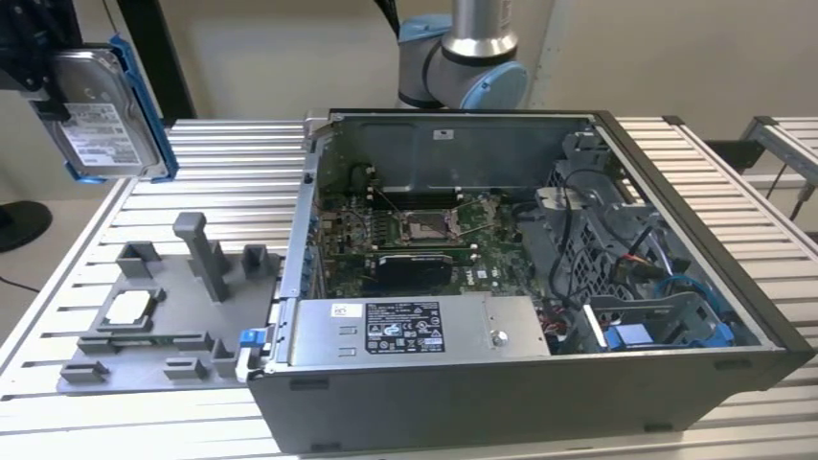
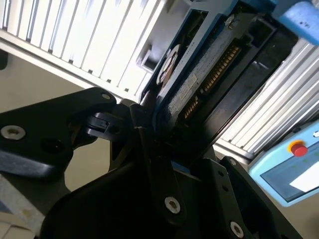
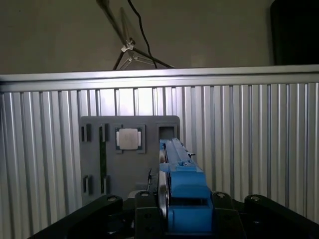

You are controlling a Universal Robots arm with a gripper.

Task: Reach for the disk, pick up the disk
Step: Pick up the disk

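Already the gripper (image 1: pixel 49 96) is clamped tight on the disk (image 1: pixel 105 113), holding it upright, lifted clear above the slatted table's (image 1: pixel 230 153) far corner at the exterior view's left.

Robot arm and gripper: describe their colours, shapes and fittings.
The arm is a silver-grey tube with rounded light-blue joint caps. The gripper is matte black, built of angular plates and fingers fastened with small silver screws.
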